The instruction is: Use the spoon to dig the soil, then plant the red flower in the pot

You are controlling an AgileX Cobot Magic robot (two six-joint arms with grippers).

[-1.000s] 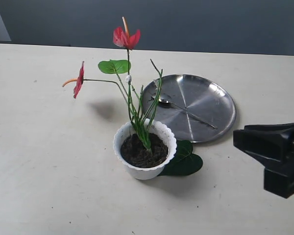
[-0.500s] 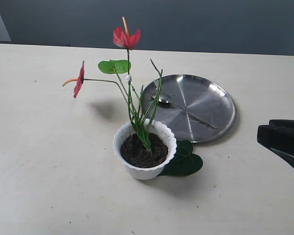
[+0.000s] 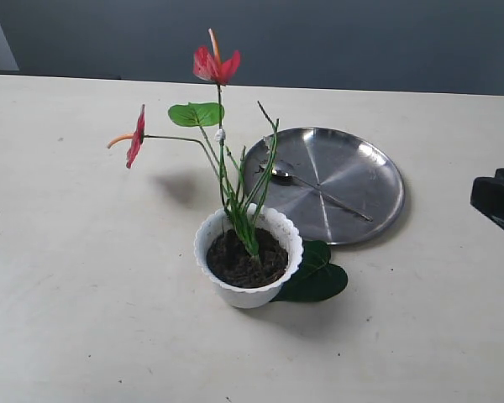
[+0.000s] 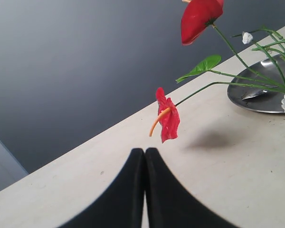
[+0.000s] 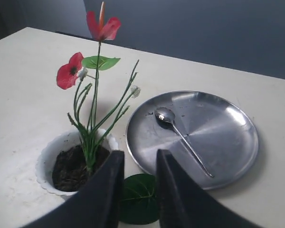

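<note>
The red flower (image 3: 216, 65) stands upright in the white scalloped pot (image 3: 249, 293), its stems rooted in the dark soil (image 3: 244, 260); its second bloom (image 3: 135, 138) leans left. The sprig also shows in the right wrist view as the red flower (image 5: 102, 27) above the pot (image 5: 45, 156) and soil (image 5: 69, 168). The silver spoon (image 3: 315, 191) lies on the steel plate (image 3: 365, 172). My right gripper (image 5: 139, 156) is open and empty, pulled back at the right edge of the exterior view (image 3: 502, 206). My left gripper (image 4: 145, 152) is shut and empty, short of the lower bloom (image 4: 168, 121).
A dark green leaf (image 3: 315, 273) lies flat on the table beside the pot, toward the plate. The plate (image 5: 228, 137) sits behind and right of the pot. The pale table (image 3: 84, 277) ends at a dark wall behind.
My right gripper has drawn back to the right, sliding almost out of the exterior view. The flower, pot, spoon and plate have not moved.
</note>
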